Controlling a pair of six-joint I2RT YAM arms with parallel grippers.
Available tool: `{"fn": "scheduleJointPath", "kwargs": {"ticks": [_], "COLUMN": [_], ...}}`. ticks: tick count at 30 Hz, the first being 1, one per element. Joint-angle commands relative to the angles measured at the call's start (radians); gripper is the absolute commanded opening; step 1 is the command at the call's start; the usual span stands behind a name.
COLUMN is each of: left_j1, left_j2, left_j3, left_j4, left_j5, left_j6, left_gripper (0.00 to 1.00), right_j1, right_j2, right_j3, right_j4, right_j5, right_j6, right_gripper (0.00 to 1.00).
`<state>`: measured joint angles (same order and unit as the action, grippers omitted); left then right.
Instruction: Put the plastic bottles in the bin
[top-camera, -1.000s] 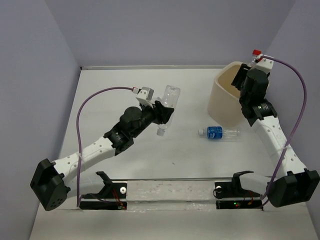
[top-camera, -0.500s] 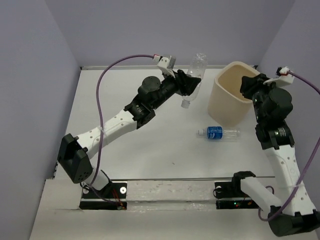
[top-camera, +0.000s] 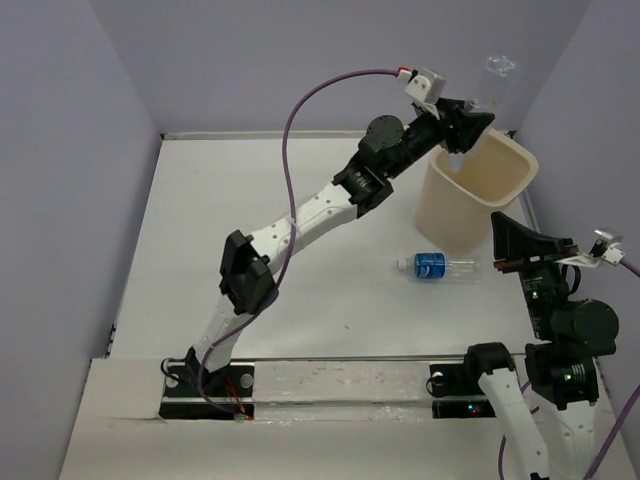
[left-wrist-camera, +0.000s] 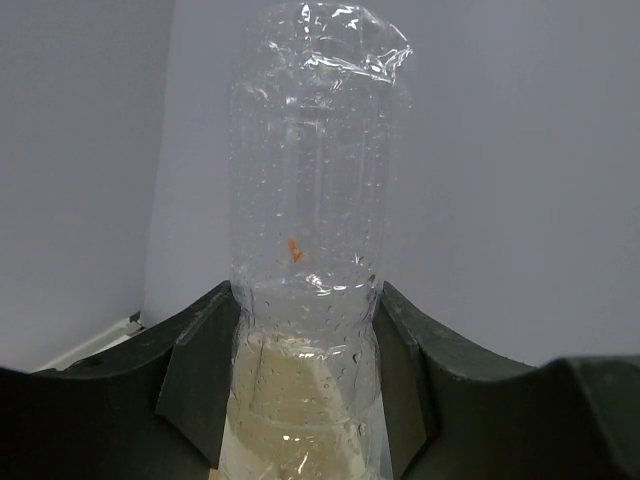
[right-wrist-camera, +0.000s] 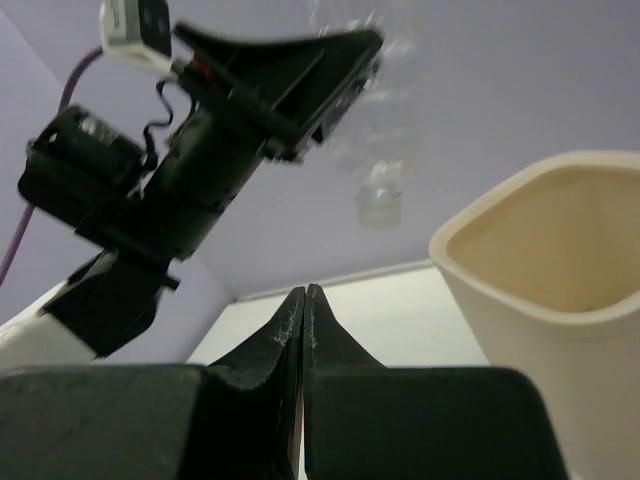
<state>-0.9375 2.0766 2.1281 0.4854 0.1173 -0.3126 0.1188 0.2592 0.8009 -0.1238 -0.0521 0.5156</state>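
My left gripper (top-camera: 462, 122) is shut on a clear, crinkly plastic bottle (top-camera: 492, 82) and holds it high above the back left rim of the cream bin (top-camera: 520, 160). The left wrist view shows this bottle (left-wrist-camera: 312, 190) pinched between the dark fingers (left-wrist-camera: 205, 370), with the bin's beige showing through its lower part. Seen from the right wrist, the held bottle (right-wrist-camera: 378, 150) hangs neck down, above and left of the bin (right-wrist-camera: 545, 260). A second bottle with a blue label (top-camera: 436, 265) lies on the table in front of the bin. My right gripper (top-camera: 500, 225) (right-wrist-camera: 304, 292) is shut and empty, near the bin's right front.
Purple walls enclose the white table (top-camera: 250, 220) on the left, back and right. The bin stands at the back right, close to the right wall. The left arm (top-camera: 330, 200) stretches diagonally across the table's middle.
The left arm has swung the held bottle right and upward, from mid-table to above the bin. The right arm has drawn back from the bin, and its gripper has shut.
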Motion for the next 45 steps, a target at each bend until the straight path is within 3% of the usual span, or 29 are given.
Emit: {"fn": "scheduleJointPath", "kwargs": {"ticks": [1, 3, 6, 8, 9, 12, 13, 15, 19, 23, 26, 28, 29, 34, 38, 41, 44, 45], "left_j1": [-0.007, -0.009, -0.017, -0.021, -0.023, -0.027, -0.026, -0.026, -0.024, -0.015, -0.007, 0.003, 0.006, 0.103, 0.213, 0.298, 0.304, 0.305], "left_j2": [0.163, 0.258, 0.321, 0.370, 0.390, 0.439, 0.435, 0.412, 0.300, 0.056, -0.175, -0.336, -0.384, -0.640, -0.708, -0.664, -0.577, -0.552], "left_j3": [0.281, 0.387, 0.388, 0.395, 0.414, 0.447, 0.444, 0.414, 0.351, 0.183, -0.200, -0.365, -0.514, -0.877, -0.976, -0.998, -0.967, -0.936], "left_j4": [0.051, 0.070, 0.174, 0.232, 0.246, 0.243, 0.239, 0.229, 0.168, 0.092, 0.055, -0.002, -0.031, -0.354, -0.585, -0.686, -0.740, -0.736], "left_j5": [0.010, 0.001, -0.042, -0.057, -0.057, -0.041, -0.035, -0.015, 0.010, 0.027, -0.057, -0.115, -0.225, -0.467, -0.501, -0.484, -0.527, -0.509], "left_j6": [0.023, 0.024, 0.049, 0.049, 0.044, 0.030, 0.033, 0.053, 0.136, 0.228, 0.291, 0.297, 0.288, 0.124, 0.064, 0.104, 0.151, 0.190], "left_gripper": [0.28, 0.28, 0.31, 0.43, 0.55, 0.76, 0.89, 0.99, 0.99, 0.99, 0.99, 0.99, 0.99, 0.99, 0.99, 0.99, 0.99, 0.99], "right_j1": [-0.001, -0.001, -0.001, -0.001, -0.001, -0.001, -0.001, -0.001, -0.001, -0.001, -0.001, -0.001, -0.001, -0.001, -0.001, -0.001, -0.001, 0.011], "right_j2": [0.005, 0.003, 0.003, 0.002, 0.005, 0.011, 0.011, 0.021, 0.040, 0.058, 0.074, 0.097, 0.106, 0.159, 0.201, 0.203, 0.218, 0.232], "right_j3": [-0.061, -0.069, -0.074, -0.077, -0.081, -0.085, -0.086, -0.095, -0.103, -0.100, -0.094, -0.095, -0.098, -0.129, -0.126, -0.143, -0.163, -0.169], "right_j4": [-0.083, -0.091, -0.096, -0.099, -0.099, -0.097, -0.091, -0.079, -0.062, -0.056, -0.059, -0.060, -0.059, -0.007, 0.007, 0.030, 0.081, 0.099], "right_j5": [-0.158, -0.201, -0.239, -0.259, -0.262, -0.285, -0.290, -0.314, -0.338, -0.362, -0.393, -0.425, -0.437, -0.529, -0.578, -0.592, -0.600, -0.604], "right_j6": [0.057, 0.060, 0.058, 0.054, 0.052, 0.047, 0.049, 0.050, 0.055, 0.052, 0.038, 0.032, 0.032, 0.047, 0.047, 0.052, 0.063, 0.063], "right_gripper": [0.00, 0.00, 0.00, 0.00, 0.00, 0.00, 0.00, 0.00, 0.00, 0.00, 0.00, 0.00, 0.01, 0.04, 0.06, 0.09, 0.22, 0.39]}}
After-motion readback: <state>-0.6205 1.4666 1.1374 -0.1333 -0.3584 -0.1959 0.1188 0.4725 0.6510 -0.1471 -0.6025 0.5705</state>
